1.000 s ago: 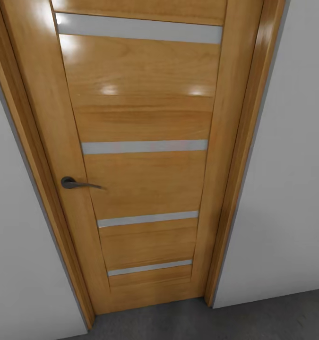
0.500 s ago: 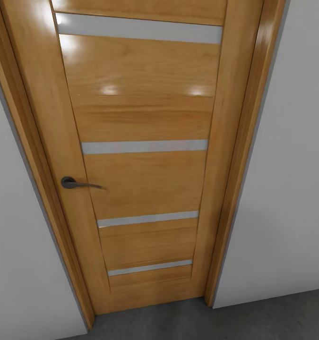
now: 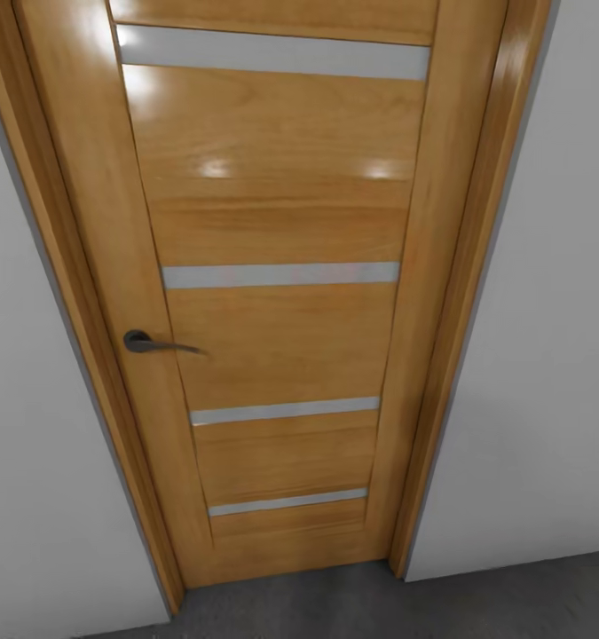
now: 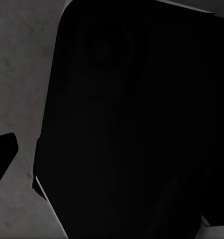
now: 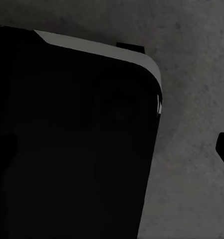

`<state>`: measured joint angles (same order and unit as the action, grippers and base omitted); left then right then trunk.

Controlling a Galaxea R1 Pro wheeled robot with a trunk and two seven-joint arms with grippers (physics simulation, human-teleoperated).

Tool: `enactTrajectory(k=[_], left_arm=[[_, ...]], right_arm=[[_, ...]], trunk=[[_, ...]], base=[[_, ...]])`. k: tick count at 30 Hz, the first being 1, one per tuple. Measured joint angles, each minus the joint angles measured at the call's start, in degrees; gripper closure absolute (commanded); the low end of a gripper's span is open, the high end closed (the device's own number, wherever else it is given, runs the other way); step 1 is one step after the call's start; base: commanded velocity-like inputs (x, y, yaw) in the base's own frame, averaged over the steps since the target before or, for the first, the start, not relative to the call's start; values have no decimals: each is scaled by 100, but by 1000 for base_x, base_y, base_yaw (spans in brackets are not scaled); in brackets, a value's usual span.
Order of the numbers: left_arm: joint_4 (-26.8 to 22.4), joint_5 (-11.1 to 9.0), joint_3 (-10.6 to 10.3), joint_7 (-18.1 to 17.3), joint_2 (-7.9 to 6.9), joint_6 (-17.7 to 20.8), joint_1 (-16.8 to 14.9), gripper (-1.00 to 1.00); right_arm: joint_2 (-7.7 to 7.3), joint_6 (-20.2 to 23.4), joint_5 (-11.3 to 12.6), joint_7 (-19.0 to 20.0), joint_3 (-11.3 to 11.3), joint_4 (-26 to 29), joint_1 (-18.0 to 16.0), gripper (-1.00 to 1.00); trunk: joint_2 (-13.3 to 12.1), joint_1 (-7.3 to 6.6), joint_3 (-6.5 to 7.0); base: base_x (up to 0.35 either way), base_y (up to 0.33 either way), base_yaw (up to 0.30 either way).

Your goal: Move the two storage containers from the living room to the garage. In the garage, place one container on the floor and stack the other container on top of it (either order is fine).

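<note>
- Head view: closed wooden door [image 3: 281,293] with a dark lever handle [image 3: 157,343], set in white walls [image 3: 547,355].
- The floor [image 3: 379,608]: dark grey mottled concrete, probably the garage.
- End effector state, both arms: cannot tell; wrist views show a dark body [image 4: 137,124] over concrete.

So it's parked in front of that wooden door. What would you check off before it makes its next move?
1. Door faces the robot: ok.
2. Door open: not ok, it sits shut in its frame.
3. Handle in sight, on the door's left side: ok.
4. Floor is grey concrete: ok.
5. Grippers free to work the handle: cannot tell, the wrist views are mostly dark.
6. Containers on board: cannot tell.
</note>
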<state>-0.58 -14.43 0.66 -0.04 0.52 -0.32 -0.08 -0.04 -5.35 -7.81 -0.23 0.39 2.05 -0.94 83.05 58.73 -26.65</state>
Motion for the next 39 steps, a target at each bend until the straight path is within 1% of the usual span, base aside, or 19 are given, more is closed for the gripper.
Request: enactTrajectory(k=[6,17,25,39], left_arm=[[0,-3,0,0,0,-1,0,-100],[0,5,0,-4,0,0,0,-100],[0,6,0,-4,0,0,0,-100],[0,6,0,-3,0,0,0,-100]], right_arm=[[-10,5,6,14,4,1,0,-100],[-5,12,4,12,0,1,0,-100],[-3,8,5,-1,-3,1,0,-100],[12,-21,1,-34,-14,2,1,-100]], trunk=[[0,0,-19],[0,0,-25],[0,0,-25],[0,0,-25]], base=[[0,0,184],[0,0,40],[0,0,190],[0,0,24]])
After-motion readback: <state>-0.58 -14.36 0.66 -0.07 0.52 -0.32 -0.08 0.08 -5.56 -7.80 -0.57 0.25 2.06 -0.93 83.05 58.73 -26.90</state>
